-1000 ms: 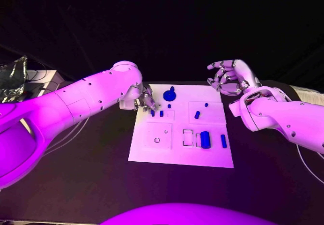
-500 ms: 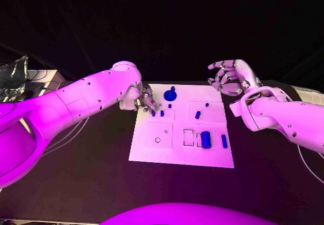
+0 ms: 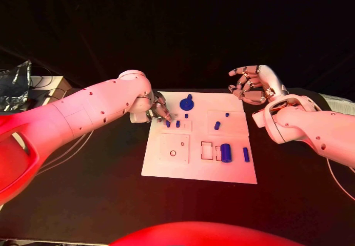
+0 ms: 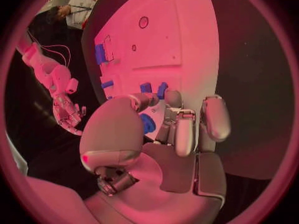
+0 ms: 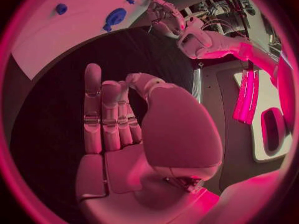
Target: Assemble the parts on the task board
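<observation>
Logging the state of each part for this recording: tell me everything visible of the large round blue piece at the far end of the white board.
The round blue piece is a flat-looking disc with a short stem pointing away from the robot, solid blue, probably plastic. It lies on the white board near its far edge, left of centre. Nothing touches it: the left robot hand hovers beside it over the board's left edge, near two small blue pegs; the right robot hand is raised off the board, holding nothing.

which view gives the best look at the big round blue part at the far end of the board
The head view: the round blue part lies unobstructed on the task board. The right wrist view shows it small near the rim; in the left wrist view the left hand's fingers largely cover it.
</observation>
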Tool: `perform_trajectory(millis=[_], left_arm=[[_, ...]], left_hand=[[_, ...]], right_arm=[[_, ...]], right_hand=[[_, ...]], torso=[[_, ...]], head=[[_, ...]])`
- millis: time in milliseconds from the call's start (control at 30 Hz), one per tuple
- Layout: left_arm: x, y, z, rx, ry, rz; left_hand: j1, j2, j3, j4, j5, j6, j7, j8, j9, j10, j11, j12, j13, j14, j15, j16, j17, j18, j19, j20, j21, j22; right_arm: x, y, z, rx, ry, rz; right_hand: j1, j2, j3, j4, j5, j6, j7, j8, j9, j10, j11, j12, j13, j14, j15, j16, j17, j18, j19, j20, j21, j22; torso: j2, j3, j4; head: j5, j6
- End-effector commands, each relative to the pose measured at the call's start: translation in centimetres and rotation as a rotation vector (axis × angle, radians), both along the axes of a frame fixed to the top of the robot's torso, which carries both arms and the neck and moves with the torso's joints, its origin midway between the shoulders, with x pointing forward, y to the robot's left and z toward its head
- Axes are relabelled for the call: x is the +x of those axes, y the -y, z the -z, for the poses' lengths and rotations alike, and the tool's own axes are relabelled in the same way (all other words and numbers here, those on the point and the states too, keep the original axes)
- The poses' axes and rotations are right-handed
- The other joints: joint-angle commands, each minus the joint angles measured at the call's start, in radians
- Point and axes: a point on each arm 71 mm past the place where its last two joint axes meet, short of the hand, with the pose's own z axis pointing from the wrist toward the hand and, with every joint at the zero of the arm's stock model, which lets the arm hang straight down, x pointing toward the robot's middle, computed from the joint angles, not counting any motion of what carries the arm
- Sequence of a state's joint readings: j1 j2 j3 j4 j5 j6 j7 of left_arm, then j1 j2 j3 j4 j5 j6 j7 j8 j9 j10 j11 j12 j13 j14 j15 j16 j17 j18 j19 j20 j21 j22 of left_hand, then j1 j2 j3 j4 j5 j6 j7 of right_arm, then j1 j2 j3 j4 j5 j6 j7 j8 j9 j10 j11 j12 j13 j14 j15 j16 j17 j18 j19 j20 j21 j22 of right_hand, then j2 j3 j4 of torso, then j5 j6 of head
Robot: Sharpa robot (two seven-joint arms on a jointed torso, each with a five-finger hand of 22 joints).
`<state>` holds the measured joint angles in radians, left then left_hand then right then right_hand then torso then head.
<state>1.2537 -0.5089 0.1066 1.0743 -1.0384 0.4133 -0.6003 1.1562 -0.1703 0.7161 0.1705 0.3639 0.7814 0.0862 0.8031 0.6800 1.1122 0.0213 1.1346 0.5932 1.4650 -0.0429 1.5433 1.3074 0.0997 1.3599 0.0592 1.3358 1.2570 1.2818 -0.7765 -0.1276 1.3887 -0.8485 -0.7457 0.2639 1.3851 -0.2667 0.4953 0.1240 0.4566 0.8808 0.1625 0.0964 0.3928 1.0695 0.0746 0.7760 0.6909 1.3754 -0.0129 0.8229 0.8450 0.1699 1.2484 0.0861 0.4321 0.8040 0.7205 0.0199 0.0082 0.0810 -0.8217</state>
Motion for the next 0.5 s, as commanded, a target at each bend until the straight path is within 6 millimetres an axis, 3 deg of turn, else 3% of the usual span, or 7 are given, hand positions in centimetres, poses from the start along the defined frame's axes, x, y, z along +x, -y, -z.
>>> perform_trajectory(millis=[33, 500], left_arm=[[0.0, 0.4, -0.5, -0.07, 0.049, -0.043], [-1.1, 0.1, -1.4, -0.136, 0.148, -0.082]], left_hand=[[-0.003, -0.008, 0.163, -0.172, 0.002, 0.009, -0.001, 0.004, 0.036, 0.024, -0.015, 0.006, 0.001, 0.086, -0.009, 0.004, 0.212, -0.017, 0.009, 0.0, 0.002, 0.001], [-0.005, -0.016, 0.179, -0.181, 0.006, 0.026, -0.008, 0.003, 0.035, 0.048, -0.021, 0.008, 0.013, 0.092, -0.015, 0.01, 0.225, -0.021, 0.024, -0.006, 0.018, 0.019]], right_arm=[[0.0, 0.0, 0.0, -0.006, 0.003, -0.013], [0.0, 0.3, 0.0, -0.007, 0.003, -0.006]], right_hand=[[-0.012, 0.002, 0.0, 0.005, 0.007, -0.001, 0.005, 0.003, 0.001, -0.007, -0.002, 0.004, -0.002, 0.006, 0.002, -0.006, 0.002, 0.01, 0.007, 0.0, -0.006, 0.0], [-0.015, 0.003, 0.0, 0.007, 0.007, -0.001, 0.005, 0.004, 0.002, -0.007, -0.002, 0.005, -0.002, 0.006, 0.002, -0.008, 0.002, 0.01, 0.007, 0.0, -0.007, 0.0]], torso=[[0.0, -0.0001, 0.0009], [0.001, -0.0007, -0.001]], head=[[0.001, 0.001], [0.002, 0.0]])
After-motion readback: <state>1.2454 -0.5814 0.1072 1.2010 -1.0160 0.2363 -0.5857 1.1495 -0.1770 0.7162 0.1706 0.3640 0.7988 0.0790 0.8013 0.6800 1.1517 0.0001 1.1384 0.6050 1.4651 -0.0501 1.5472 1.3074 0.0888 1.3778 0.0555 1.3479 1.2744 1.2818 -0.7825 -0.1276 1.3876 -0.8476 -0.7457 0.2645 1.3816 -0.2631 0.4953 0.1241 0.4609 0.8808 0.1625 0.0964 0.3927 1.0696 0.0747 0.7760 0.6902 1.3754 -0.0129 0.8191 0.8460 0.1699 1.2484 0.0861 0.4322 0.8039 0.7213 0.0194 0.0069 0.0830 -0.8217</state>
